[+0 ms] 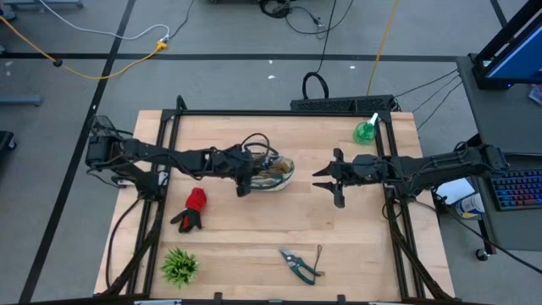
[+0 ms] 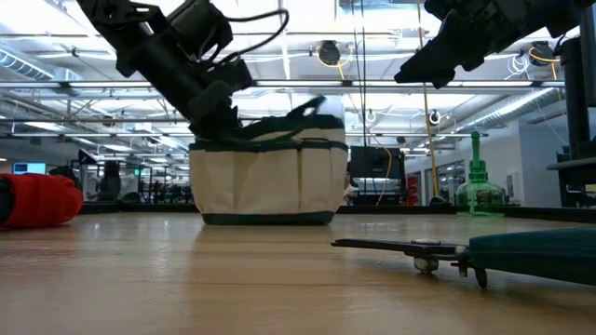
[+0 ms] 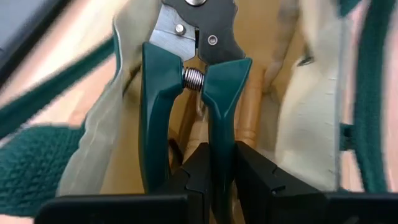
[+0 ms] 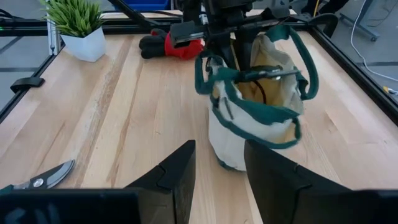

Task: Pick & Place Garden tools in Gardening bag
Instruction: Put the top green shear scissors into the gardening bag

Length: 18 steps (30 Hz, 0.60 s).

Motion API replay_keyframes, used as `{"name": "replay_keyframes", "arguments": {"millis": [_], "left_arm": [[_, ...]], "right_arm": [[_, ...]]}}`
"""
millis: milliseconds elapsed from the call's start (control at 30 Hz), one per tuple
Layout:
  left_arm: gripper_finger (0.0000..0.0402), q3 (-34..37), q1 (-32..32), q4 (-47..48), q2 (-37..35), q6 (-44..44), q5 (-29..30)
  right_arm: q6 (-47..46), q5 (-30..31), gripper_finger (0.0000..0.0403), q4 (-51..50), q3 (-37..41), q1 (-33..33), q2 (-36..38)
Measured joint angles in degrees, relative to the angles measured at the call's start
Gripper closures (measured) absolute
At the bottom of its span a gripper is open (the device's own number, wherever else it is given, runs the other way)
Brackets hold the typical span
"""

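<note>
Placing step: the left claw [image 3: 214, 165], clamped on green-handled pruners [image 3: 193, 81], hangs inside the gardening bag [image 1: 275, 174] and next should release; the right claw [image 1: 333, 180] waits at its 3 o'clock, spread empty

Grey floor [image 1: 229, 34] (cables [image 1: 110, 63] across)

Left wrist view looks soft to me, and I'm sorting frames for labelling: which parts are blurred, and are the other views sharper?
In the left wrist view the bag edges and green trim smear, while the pruners in the left gripper read sharply. In the low view the near pruners are out of focus and the ceiling lights glare. The high view is evenly lit.
</note>
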<state>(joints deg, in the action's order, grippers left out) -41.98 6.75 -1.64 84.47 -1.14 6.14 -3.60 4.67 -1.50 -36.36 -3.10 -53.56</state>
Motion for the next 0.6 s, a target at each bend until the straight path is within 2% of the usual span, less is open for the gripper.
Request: {"name": "replay_keyframes", "arguments": {"millis": [100,300,467,600], "left_arm": [[0.035,0.0,1.0,1.9,0.0,1.1,-3.0],[0.035,0.0,1.4,3.5,0.0,11.4,-6.2],[0.0348,0.0,1.6,4.8,0.0,16.6,-6.5],[0.0328,0.0,1.6,4.7,0.0,16.9,-6.1]], "right_arm": [[0.0,0.0,0.0273,0.0,0.0,0.0,0.0],[0.4,0.0,0.0273,0.0,0.0,0.0,0.0],[0.4,0.0,0.0273,0.0,0.0,0.0,0.0],[0.4,0.0,0.0273,0.0,0.0,0.0,0.0]]}}
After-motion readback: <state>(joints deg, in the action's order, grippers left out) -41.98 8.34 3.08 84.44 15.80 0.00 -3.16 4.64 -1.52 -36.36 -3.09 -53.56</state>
